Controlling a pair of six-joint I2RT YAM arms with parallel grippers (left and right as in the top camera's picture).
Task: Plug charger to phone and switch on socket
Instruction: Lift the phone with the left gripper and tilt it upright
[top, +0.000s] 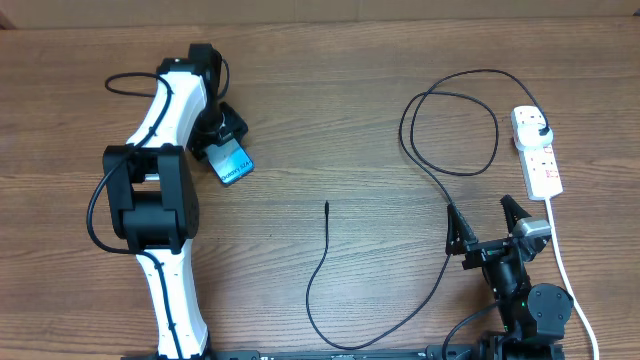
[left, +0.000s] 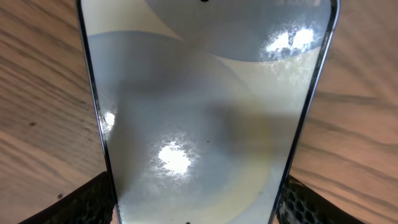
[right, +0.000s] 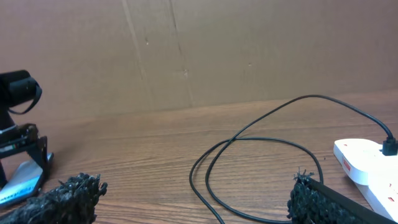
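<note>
Phone lies between the fingers of your left gripper, its edges right beside the pads; they clamp it; your right gripper is spread wide and holds nothing; the charger loops ahead of that gripper, plug in the socket ahead to its right, tip on the worktop between both grippers.

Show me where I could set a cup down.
Bare wood: the patch between the left arm and the charger's tip, and the far middle between the phone and the charger's loop. Crowded: the right side, with socket and right gripper.
</note>
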